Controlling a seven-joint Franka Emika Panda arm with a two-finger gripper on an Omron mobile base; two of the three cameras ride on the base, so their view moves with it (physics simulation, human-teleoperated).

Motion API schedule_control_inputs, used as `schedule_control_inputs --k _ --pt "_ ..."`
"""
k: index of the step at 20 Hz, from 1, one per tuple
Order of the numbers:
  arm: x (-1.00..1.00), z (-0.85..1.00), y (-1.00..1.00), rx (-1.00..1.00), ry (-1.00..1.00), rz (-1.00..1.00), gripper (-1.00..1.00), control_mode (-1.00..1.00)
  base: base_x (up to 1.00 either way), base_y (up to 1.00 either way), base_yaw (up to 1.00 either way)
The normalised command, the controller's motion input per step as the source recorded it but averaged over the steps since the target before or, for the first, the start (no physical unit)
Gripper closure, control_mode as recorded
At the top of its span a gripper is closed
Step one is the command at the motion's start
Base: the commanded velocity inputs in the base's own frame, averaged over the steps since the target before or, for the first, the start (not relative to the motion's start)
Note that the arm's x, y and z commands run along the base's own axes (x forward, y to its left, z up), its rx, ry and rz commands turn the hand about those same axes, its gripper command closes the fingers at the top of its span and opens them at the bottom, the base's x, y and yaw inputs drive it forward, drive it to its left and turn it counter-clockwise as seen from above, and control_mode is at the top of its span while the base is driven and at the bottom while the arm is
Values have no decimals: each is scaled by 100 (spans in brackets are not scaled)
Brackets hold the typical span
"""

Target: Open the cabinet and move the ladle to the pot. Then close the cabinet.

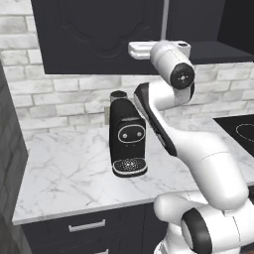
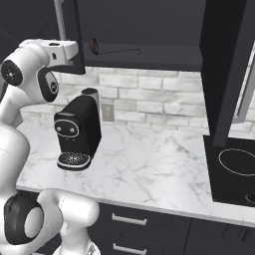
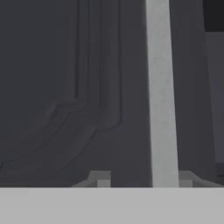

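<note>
The black wall cabinet point(image 1: 99, 34) has its left door facing me, closed or nearly so. Its right door point(image 2: 224, 64) is swung wide open. Inside, on the cabinet floor, lies the ladle point(image 2: 115, 50), its dark bowl to the left and its thin handle to the right. My gripper point(image 3: 144, 179) is at the lower end of the left door's silver bar handle point(image 3: 162, 92). It stands open with one fingertip point(image 3: 99, 177) on each side of the bar. The right tip is against the bar and a gap remains on the left. The pot is out of view.
A tall black coffee machine point(image 1: 127, 136) stands on the white marble counter point(image 1: 64, 173) below my hand. A black cooktop point(image 2: 234, 169) with a burner ring lies at the right. Base drawers point(image 1: 87, 225) run under the counter's front edge.
</note>
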Motion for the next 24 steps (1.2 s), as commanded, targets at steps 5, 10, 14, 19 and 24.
schedule_control_inputs --k 5,10,14,19,24 --pt "-71 0 84 0 0 0 100 -100 0 0 0" --pt "-63 0 95 0 0 0 100 -100 0 0 0" --pt "-48 0 100 0 0 0 100 -100 0 0 0" --pt "-50 0 100 0 0 0 100 -100 0 0 0" --pt "-64 -1 98 0 0 3 -100 -100 0 0 0"
